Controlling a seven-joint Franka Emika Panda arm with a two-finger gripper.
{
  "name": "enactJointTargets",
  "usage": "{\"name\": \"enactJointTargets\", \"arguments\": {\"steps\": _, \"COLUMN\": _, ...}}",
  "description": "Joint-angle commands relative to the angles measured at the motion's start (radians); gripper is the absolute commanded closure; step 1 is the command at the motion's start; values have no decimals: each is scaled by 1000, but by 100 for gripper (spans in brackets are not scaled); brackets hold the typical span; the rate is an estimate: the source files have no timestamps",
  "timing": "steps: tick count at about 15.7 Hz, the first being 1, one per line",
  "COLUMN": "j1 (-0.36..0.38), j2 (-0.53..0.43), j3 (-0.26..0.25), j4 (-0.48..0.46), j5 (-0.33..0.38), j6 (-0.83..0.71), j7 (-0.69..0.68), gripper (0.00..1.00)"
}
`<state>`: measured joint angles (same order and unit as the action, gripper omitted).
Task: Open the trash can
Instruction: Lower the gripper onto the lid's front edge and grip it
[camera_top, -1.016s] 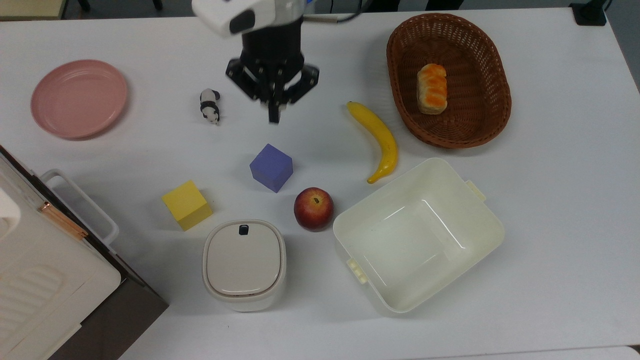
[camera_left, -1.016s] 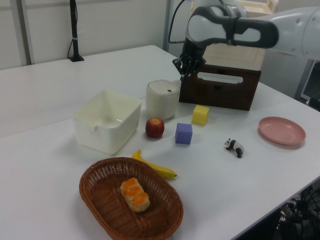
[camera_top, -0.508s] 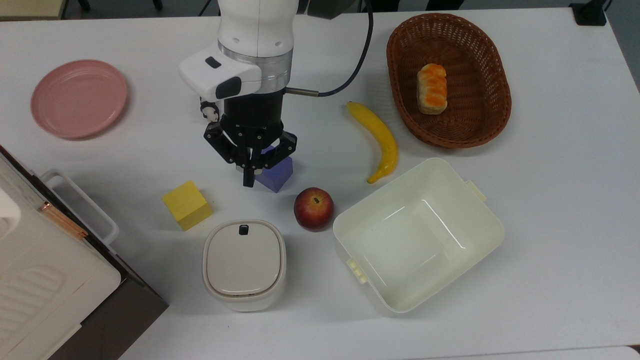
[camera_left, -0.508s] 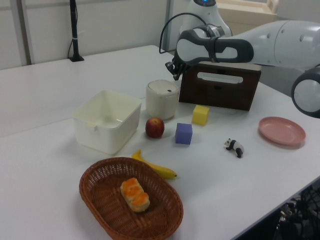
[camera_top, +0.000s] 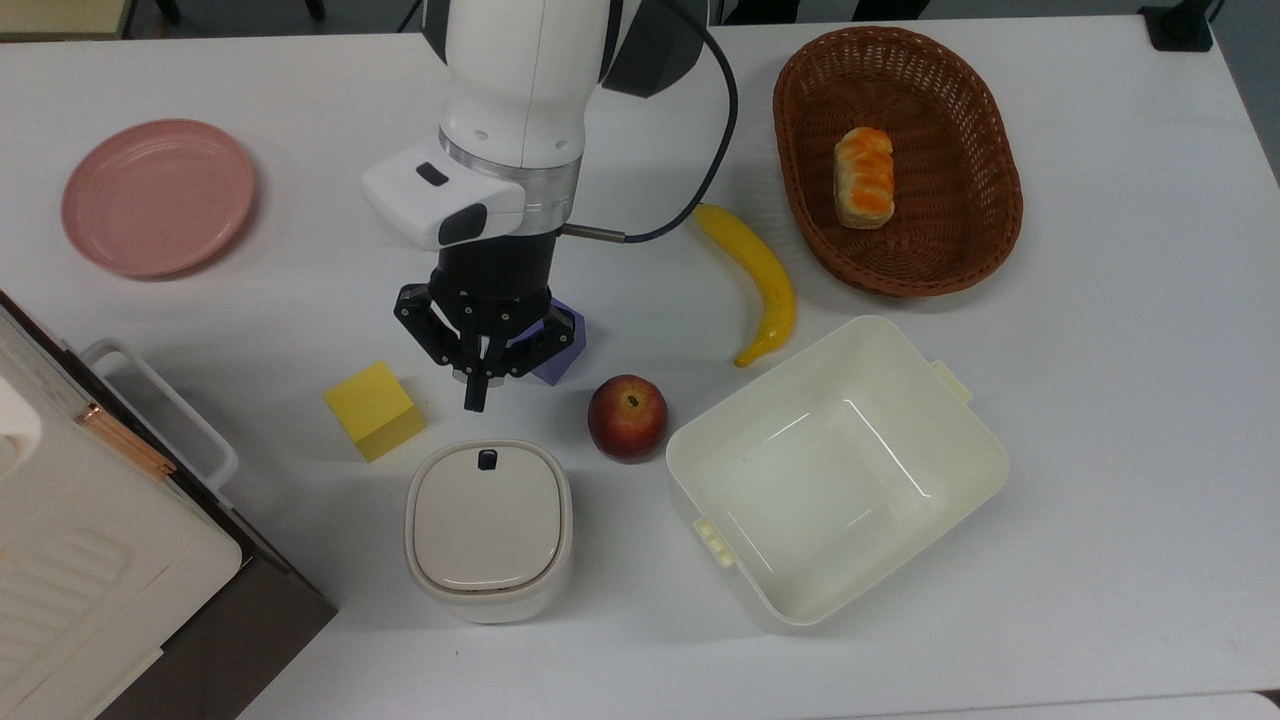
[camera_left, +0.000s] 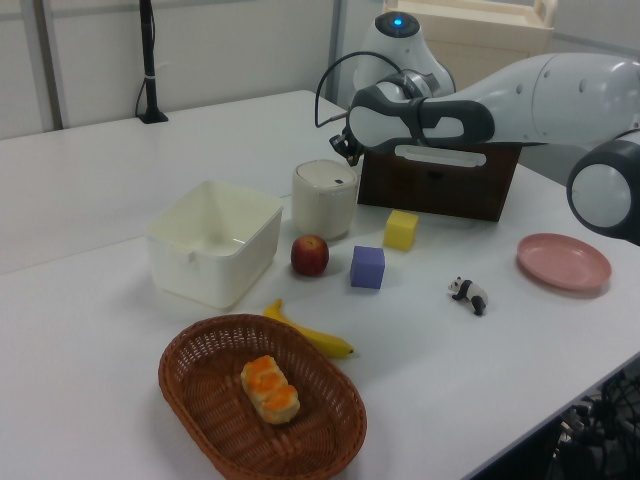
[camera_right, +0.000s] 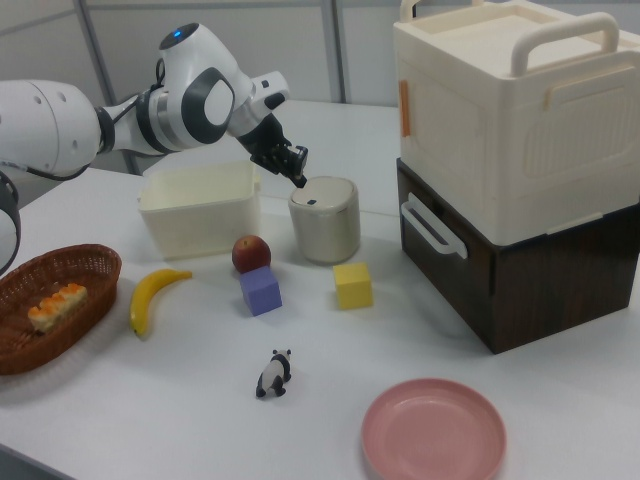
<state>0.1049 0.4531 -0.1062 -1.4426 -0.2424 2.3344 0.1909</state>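
Trash can (camera_top: 489, 530), lid down, sits just below the clenched jaws.

White table (camera_top: 1120, 420), matte, broad; pale panelled wall (camera_left: 230, 50) behind, with grey upright strips; black stand (camera_left: 150, 60) at far table edge; dark brown cabinet (camera_right: 520, 270) topped by cream handled box (camera_right: 510, 110); even, soft light

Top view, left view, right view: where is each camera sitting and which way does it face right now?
Top view: overhead, looking straight down at the trash can; shows the arm and hand.
Left view: low at the table's basket end, facing the brown cabinet; shows the arm.
Right view: beside the pink plate, facing the tub; shows the arm.
All share the trash can and apple.
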Motion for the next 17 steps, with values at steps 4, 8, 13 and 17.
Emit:
{"name": "enactJointTargets", "arguments": {"steps": 4, "j1": 1, "j2": 30, "j3": -9, "j4": 41, "j5": -21, "j6": 20, "j7": 65, "gripper": 97}}
{"name": "enactJointTargets", "arguments": {"steps": 8, "j1": -2, "j2": 74, "j3": -9, "j4": 99, "j5": -21, "j6": 20, "j7": 67, "gripper": 97}}
{"name": "enactJointTargets", "arguments": {"steps": 13, "j1": -4, "j2": 93, "j3": -10, "j4": 116, "j5": -23, "j6": 20, "j7": 67, "gripper": 97}}
{"name": "enactJointTargets", "arguments": {"steps": 17, "j1": -2, "j2": 105, "j3": -9, "j4": 116, "j5": -25, "j6": 22, "j7": 67, "gripper": 97}}
